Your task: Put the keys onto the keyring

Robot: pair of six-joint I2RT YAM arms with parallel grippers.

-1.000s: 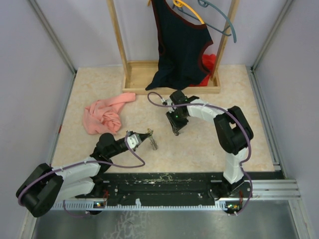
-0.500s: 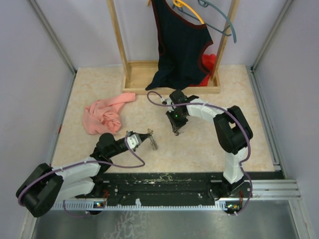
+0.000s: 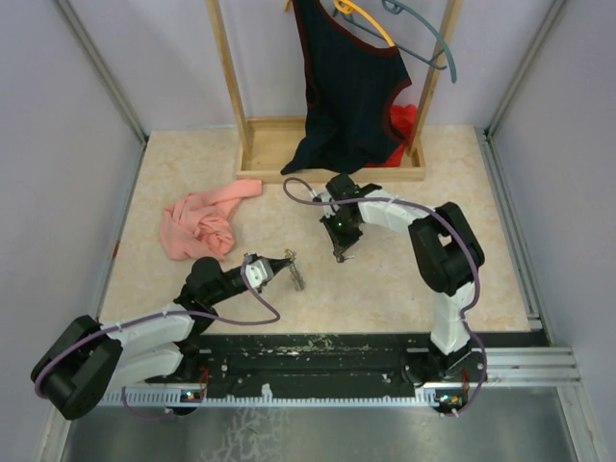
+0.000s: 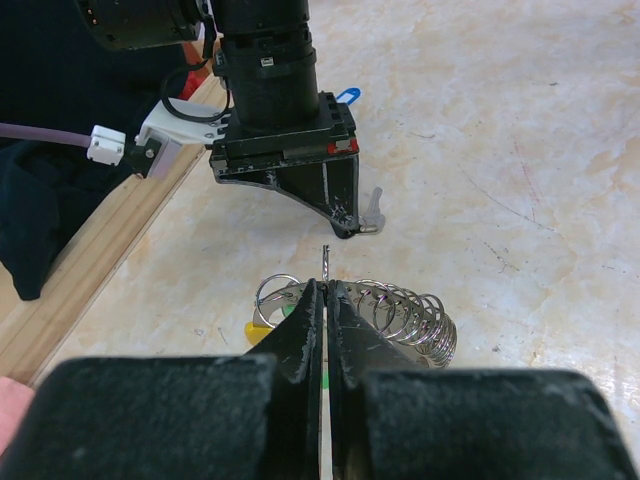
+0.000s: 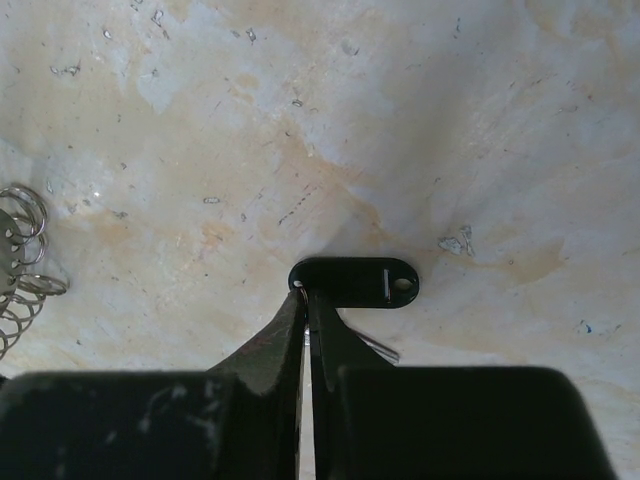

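no text, brand, number or sign can be read in any view. a small pale label [image 4: 262, 62] sits on the body of the right gripper [image 4: 347, 222], seen from the left wrist, but its print is too small to make out.

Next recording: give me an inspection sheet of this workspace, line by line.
Surface: beige marbled tabletop, lightly scratched.
Job's things: keyring, bunched wire loops with a yellow piece, at the left fingertips; black-headed key flat on the tabletop; blue key head behind the right arm.
Clutter: pink cloth.
Grippers: left end effector shut on the keyring's wire; right end effector shut on the black-headed key's edge.
Cables: purple cables loop off both arms.
Surroundings: wooden rack, dark top, hangers, lilac walls.
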